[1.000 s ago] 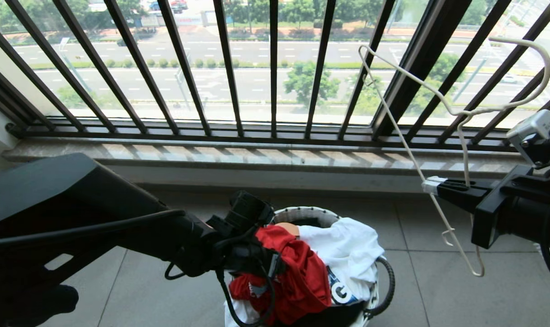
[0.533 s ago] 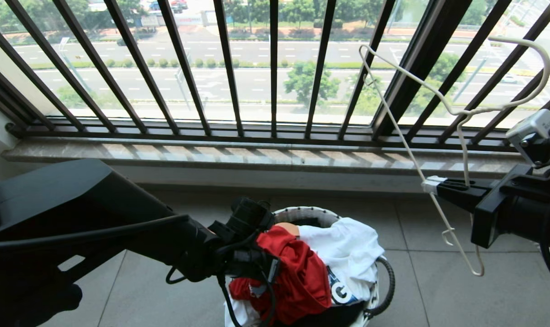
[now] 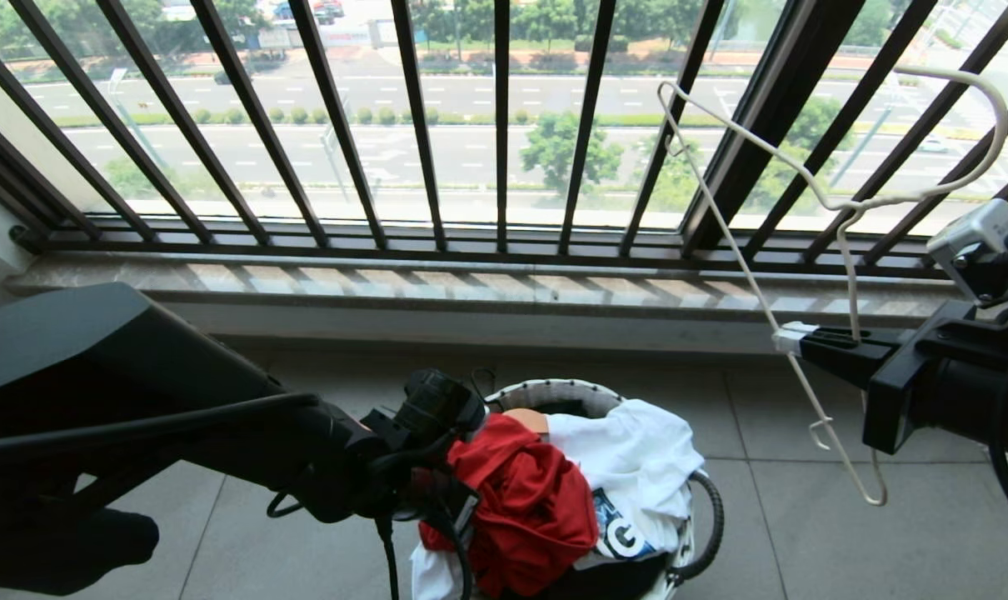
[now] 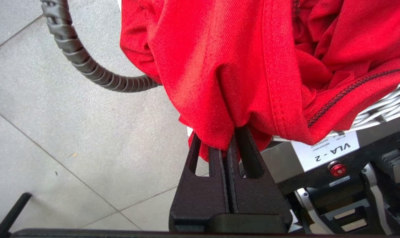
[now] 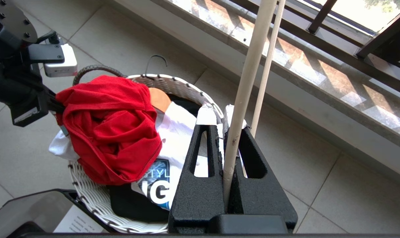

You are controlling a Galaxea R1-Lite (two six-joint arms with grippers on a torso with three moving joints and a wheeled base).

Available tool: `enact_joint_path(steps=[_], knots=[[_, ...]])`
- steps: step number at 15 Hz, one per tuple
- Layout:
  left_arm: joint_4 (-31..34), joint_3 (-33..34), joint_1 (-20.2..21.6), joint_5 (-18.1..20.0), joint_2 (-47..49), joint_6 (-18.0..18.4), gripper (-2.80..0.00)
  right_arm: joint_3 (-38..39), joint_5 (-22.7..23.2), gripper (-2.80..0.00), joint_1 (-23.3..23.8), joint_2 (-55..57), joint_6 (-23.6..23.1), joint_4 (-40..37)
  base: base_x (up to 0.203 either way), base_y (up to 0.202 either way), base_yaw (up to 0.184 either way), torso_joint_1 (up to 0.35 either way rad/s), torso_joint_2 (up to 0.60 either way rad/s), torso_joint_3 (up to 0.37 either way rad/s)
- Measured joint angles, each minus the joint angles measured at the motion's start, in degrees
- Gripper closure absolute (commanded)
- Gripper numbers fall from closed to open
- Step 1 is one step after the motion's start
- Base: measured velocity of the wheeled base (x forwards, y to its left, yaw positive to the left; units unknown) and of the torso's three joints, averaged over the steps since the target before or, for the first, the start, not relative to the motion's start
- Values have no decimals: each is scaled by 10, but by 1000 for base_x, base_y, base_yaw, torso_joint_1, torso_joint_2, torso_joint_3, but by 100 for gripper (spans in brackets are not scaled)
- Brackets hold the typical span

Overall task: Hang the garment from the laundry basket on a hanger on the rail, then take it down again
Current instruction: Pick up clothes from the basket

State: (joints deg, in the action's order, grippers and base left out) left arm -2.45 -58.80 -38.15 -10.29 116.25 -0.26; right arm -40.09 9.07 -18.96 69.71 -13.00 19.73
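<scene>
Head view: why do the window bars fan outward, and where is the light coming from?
Head view: wide-lens distortion splays the dark vertical window bars; daylight from outside stripes the stone sill with their shadows. Right wrist view: the same stripes cross the sill, the grey floor tiles evenly lit.

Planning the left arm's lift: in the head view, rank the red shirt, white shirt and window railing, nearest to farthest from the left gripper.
1. Red shirt, pinched in the left gripper at the basket.
2. White shirt, just beyond, on the basket's right.
3. Window railing, far behind.

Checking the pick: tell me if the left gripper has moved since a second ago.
Yes. The left gripper, shut on the garment, has drawn leftward from the laundry basket.
</scene>
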Motion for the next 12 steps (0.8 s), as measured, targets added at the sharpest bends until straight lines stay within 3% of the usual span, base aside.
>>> enact_joint_path(steps=[6, 12], knots=[[265, -43, 7, -11, -51, 42, 0, -1, 0, 0, 1, 0, 0, 0, 0, 0, 0, 0, 0, 0], [268, -54, -18, -11, -8, 31, 0, -2, 0, 0, 4, 1, 0, 0, 0, 0, 0, 0, 0, 0]])
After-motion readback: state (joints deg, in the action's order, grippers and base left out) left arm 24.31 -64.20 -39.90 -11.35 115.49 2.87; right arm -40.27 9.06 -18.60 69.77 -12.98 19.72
